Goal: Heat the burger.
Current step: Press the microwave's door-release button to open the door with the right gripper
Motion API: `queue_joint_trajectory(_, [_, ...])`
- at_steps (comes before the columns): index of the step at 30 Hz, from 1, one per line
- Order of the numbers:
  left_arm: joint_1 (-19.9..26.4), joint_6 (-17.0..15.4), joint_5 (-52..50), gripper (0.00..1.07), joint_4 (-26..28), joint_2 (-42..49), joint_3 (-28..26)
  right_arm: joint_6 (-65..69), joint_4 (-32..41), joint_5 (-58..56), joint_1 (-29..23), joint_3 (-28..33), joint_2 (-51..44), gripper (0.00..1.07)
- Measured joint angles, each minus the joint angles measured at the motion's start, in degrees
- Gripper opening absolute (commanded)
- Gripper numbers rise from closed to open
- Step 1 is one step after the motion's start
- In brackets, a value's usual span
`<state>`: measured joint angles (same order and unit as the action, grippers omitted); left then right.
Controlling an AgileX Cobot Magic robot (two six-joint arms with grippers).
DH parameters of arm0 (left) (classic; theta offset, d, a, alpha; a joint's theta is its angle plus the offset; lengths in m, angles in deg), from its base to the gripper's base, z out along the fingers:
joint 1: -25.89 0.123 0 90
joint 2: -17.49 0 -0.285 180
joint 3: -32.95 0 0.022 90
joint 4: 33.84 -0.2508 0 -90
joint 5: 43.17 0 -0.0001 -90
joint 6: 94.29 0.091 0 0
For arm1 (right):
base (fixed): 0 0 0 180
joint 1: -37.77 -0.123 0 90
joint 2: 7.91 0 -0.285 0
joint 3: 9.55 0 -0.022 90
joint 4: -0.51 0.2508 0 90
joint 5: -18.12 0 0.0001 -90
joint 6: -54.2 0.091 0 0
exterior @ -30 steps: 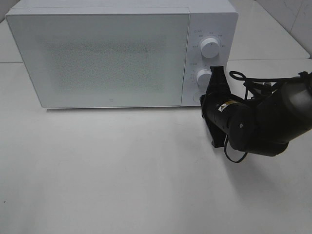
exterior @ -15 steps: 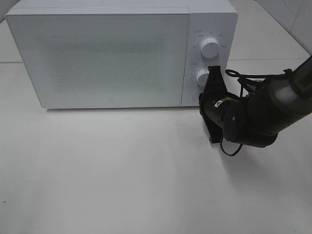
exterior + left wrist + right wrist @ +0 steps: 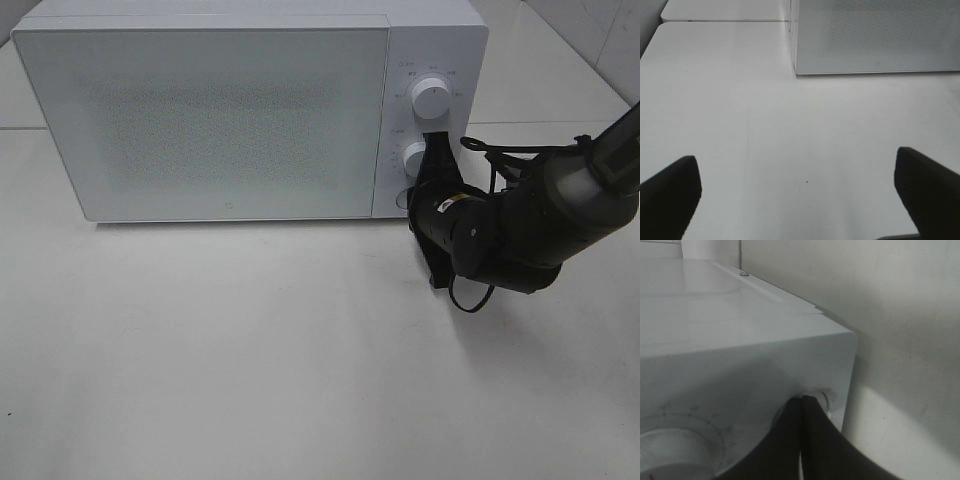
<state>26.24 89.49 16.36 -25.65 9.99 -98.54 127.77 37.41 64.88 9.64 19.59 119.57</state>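
One small thing has changed: the right tool point(image 3: 437, 142) has crept a little closer to the microwave point(image 3: 220, 110) than it was a second ago. Now its tip is right beside the lower knob point(image 3: 414, 158), maybe touching it. Its two fingers are pressed tight together with nothing between them. I think it wants to turn that knob to start the heat. The door point(image 3: 200, 120) is closed. The left tool point(image 3: 797, 180) hangs over the white desk point(image 3: 250, 350) with its fingers spread wide, holding nothing. I cannot see the burger anywhere. It may be inside, behind the cloudy door, so I cannot tell which way it points or how it stands.
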Motion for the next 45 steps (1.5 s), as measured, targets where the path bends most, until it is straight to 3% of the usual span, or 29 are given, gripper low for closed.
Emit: queue_joint_trajectory(45, [0.0,0.0,0.0,1.03,0.0,0.0,0.0,-3.2,6.5,1.7,-3.3,-1.9,1.5,0.01])
